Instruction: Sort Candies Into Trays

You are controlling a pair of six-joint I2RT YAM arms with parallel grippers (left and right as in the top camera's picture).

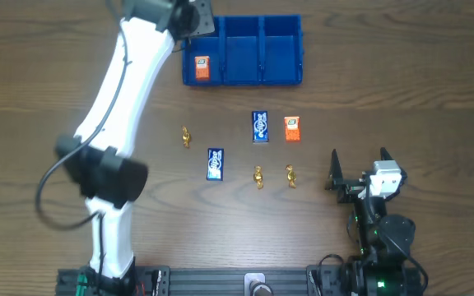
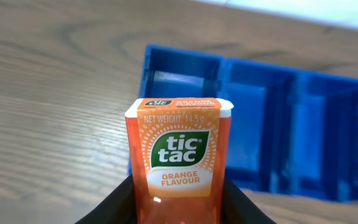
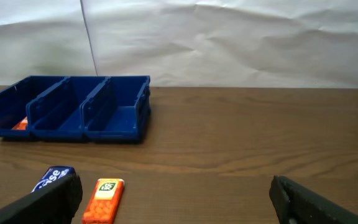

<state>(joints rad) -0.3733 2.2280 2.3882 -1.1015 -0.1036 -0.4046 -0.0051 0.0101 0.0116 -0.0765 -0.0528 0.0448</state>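
My left gripper (image 2: 179, 208) is shut on an orange candy box (image 2: 179, 149), held upright just short of the left end of the blue three-compartment tray (image 2: 291, 124). From above, the left gripper (image 1: 192, 20) sits over the tray (image 1: 241, 20), and an orange box (image 1: 202, 67) shows in its left compartment. On the table lie two blue packets (image 1: 260, 127) (image 1: 215, 164), one orange box (image 1: 292, 129) and three gold-wrapped candies (image 1: 186, 136) (image 1: 258, 178) (image 1: 290, 176). My right gripper (image 1: 359, 166) stands open to the right of them, nothing between its fingers.
In the right wrist view the tray (image 3: 117, 118) stands far off, with a blue packet (image 3: 51, 179) and an orange box (image 3: 104, 199) close to my right gripper (image 3: 182, 205). A white wall rises behind the table's far edge.
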